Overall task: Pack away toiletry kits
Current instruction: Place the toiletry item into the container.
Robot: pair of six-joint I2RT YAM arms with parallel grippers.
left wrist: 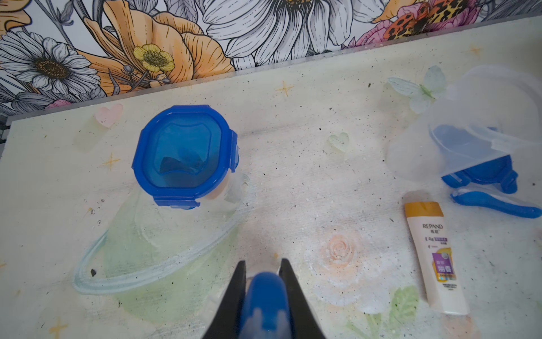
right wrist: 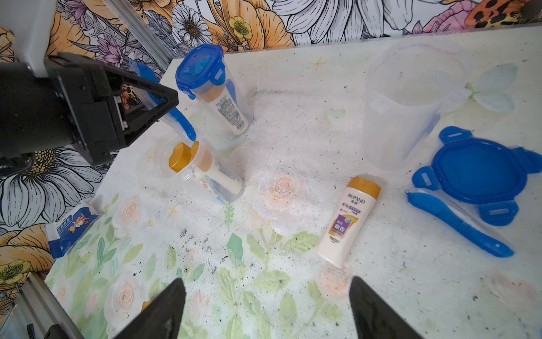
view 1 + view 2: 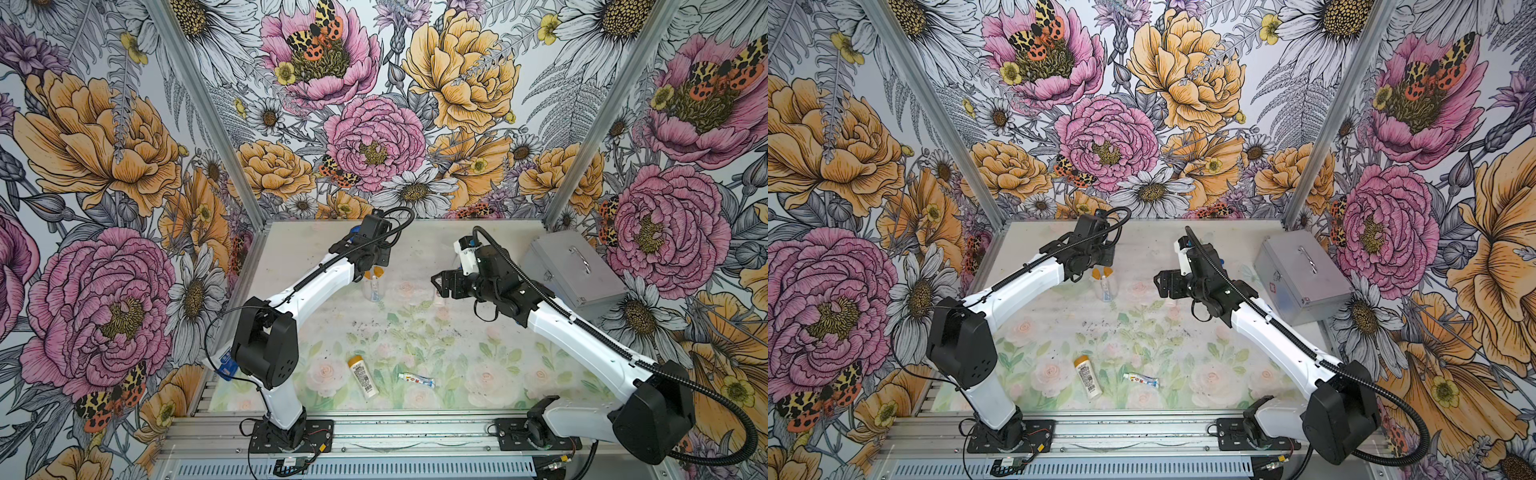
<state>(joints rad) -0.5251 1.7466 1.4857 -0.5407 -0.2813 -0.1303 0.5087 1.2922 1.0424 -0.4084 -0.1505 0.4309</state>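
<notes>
Blue toothbrush (image 2: 182, 123), clamped in the left gripper (image 1: 262, 268), slants steeply, lower end just above the lidless cup (image 2: 230, 192) on the surface (image 2: 293, 146); the right gripper (image 2: 267, 283) hangs wide open, empty.

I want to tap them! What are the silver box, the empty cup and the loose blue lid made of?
The box looks like metal, maybe aluminium: silver-grey with a dull sheen. The empty cup is probably cloudy clear plastic; the table shows through it. The loose lid looks like glossy blue plastic with four tabs.
</notes>
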